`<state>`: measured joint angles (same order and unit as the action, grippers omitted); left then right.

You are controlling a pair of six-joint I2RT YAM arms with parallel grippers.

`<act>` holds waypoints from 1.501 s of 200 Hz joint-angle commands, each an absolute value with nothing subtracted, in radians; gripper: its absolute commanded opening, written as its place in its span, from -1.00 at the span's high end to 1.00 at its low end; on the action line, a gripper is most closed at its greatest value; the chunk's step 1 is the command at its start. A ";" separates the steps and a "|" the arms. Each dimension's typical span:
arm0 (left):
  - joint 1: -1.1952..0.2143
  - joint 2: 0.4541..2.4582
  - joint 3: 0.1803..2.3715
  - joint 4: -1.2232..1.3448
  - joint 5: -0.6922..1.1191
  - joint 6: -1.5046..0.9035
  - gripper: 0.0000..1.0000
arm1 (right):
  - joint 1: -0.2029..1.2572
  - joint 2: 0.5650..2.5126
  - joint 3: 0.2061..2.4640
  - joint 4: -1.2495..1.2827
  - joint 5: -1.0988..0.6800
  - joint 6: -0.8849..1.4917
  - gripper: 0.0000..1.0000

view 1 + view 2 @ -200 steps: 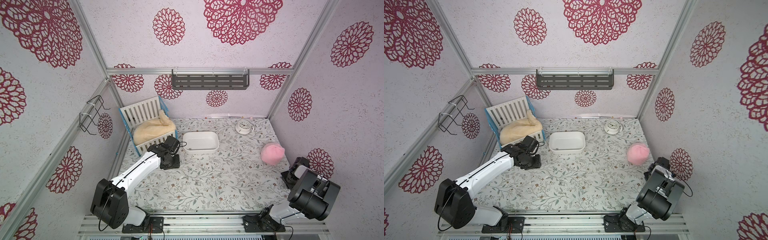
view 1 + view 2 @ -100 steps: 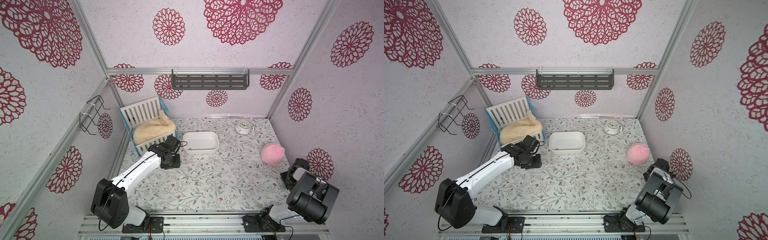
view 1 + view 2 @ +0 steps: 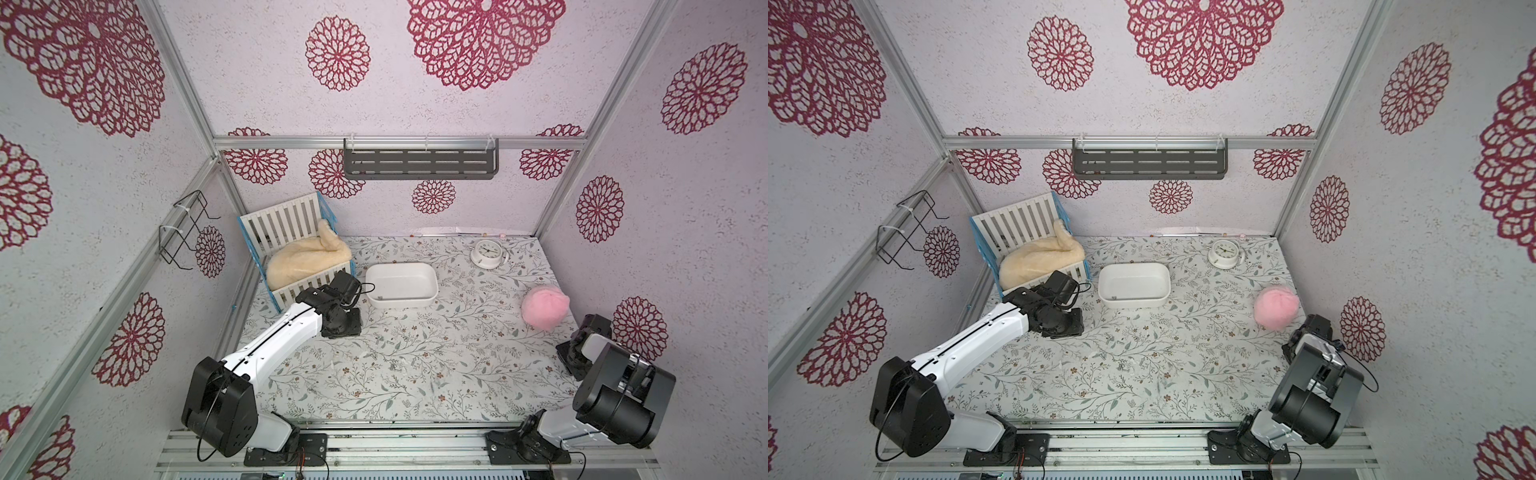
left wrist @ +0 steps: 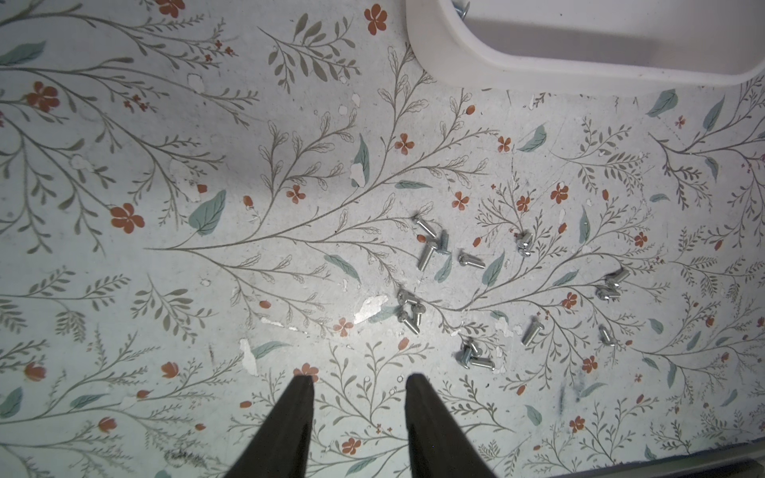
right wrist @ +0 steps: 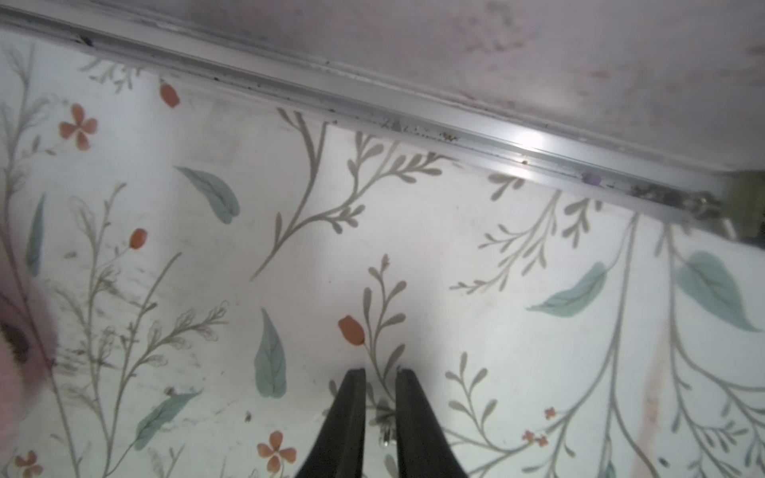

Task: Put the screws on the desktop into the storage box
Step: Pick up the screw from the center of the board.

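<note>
Evidently readying a pick, the left gripper [image 4: 358,383] hangs open near the screws [image 4: 430,248] strewn mid-way across the desktop [image 4: 165,124] before the storage box [image 4: 538,70], while the right gripper [image 5: 381,374], narrowly parted by the right edge, has an unclear grip.

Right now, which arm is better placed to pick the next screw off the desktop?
Left. The left tool hovers open over the desktop with the screws just ahead and the storage box close by. The right tool sits at the desktop's edge by the side wall, away from that cluster.

No text can be read; numerals on the clock [image 3: 486,252] are too small.
</note>
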<state>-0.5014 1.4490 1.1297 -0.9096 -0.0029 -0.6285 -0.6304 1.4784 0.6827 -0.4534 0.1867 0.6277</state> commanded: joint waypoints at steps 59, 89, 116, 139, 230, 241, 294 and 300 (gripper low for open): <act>-0.513 1.459 1.144 -0.897 -0.002 -0.624 0.15 | -0.579 1.506 0.617 -0.594 0.063 0.619 0.57; -0.514 1.455 1.144 -0.898 -0.002 -0.623 0.15 | -0.567 1.473 0.617 -0.622 0.060 0.632 0.52; -0.514 1.462 1.147 -0.899 0.003 -0.625 0.15 | -0.545 1.449 0.631 -0.638 0.054 0.632 0.49; -0.517 1.464 1.149 -0.898 0.004 -0.626 0.15 | -0.506 1.388 0.645 -0.669 0.044 0.658 0.43; -0.526 1.479 1.167 -0.899 0.010 -0.621 0.15 | -0.465 1.267 0.629 -0.776 0.038 0.741 -0.04; -0.526 1.479 1.167 -0.898 0.009 -0.618 0.15 | -0.465 1.262 0.630 -0.786 0.043 0.745 -0.09; -0.525 1.483 1.163 -0.899 0.012 -0.610 0.14 | -0.498 1.237 0.636 -0.840 0.105 0.752 -0.15; -0.525 1.485 1.162 -0.898 0.011 -0.608 0.14 | -0.507 1.236 0.639 -0.843 0.112 0.750 -0.15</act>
<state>-0.5175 1.4734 1.1458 -0.9092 0.0093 -0.6235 -0.4805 1.2640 0.6319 -0.8112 0.0574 0.7292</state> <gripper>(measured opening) 0.428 0.575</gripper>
